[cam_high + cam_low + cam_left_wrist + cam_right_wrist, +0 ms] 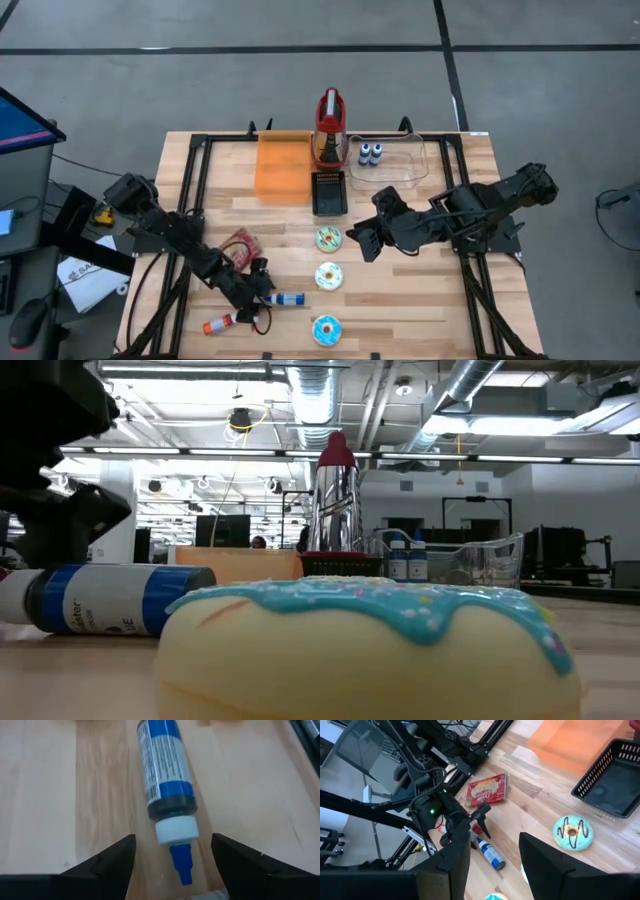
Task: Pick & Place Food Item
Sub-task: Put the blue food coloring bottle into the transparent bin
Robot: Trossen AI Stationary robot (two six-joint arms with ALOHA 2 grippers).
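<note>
Evidently the left claw (262, 300) stands wide and empty low over the near-left part of the worktop (440, 310), its two fingers (107, 862) straddling the capped nozzle end of a blue-labelled tube (165, 785) that lies flat on the wood; a second tube with a red cap (218, 324) lies just beside it. The blue-labelled one is the task's thing; the red snack packet (487, 789) lies flat just behind this claw, close to the left arm and apart from both tubes. To do the step well, I judge the claw should stay over that tube, line its fingers across the tube's shorter side and come down low enough to catch the round body without dragging it. The right claw (495, 857) waits mid-worktop with a moderate gap and nothing between its fingers, beside the green-iced doughnut (329, 238); white (329, 276) and blue (327, 329) ones sit in a row nearer the front. Farther back, a black mesh basket (610, 782) looks empty, and a clear tub (400, 160) holds two small blue-capped bottles (370, 153).
</note>
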